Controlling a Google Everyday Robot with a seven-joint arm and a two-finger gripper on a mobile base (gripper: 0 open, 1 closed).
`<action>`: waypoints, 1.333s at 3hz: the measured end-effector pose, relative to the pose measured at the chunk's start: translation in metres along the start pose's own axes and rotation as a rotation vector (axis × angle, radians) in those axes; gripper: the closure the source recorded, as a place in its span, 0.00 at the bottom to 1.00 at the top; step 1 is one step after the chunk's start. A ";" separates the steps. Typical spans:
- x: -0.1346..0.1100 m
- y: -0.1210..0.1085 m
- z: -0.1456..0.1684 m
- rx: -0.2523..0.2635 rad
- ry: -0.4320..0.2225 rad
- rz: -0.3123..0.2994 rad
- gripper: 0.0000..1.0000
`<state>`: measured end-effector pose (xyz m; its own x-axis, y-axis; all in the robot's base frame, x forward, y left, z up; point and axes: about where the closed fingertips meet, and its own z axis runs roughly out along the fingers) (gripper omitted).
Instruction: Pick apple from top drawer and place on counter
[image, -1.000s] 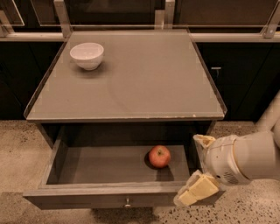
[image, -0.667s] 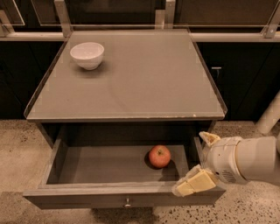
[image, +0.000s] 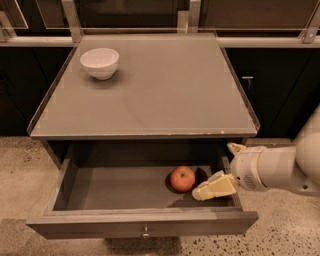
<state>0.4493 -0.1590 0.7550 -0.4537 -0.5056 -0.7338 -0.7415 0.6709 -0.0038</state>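
Note:
The top drawer (image: 100, 187) stands pulled open below the counter (image: 165, 95), its front panel and small knob at the bottom of the view. The red-orange apple (image: 182, 178) lies on the drawer floor, right of centre. My gripper (image: 219, 168) comes in from the right over the drawer's right end, just right of the apple. It is open: one cream finger (image: 215, 187) lies low beside the apple, the other (image: 236, 148) is higher near the counter's edge. It holds nothing.
A white bowl (image: 100, 62) stands on the counter's back left corner. Dark cabinets and metal rails run behind the counter. The speckled floor lies on both sides. My white arm (image: 285, 167) fills the right side beside the drawer.
My gripper has moved left and inward, into the drawer's right end and closer to the apple. The apple and the drawer have not moved.

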 end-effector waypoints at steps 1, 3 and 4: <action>-0.002 0.005 0.002 -0.001 -0.005 0.014 0.00; -0.010 -0.005 0.025 0.074 -0.170 0.141 0.00; -0.016 -0.003 0.045 0.059 -0.209 0.165 0.00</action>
<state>0.4816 -0.1284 0.7362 -0.4497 -0.2675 -0.8522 -0.6328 0.7688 0.0926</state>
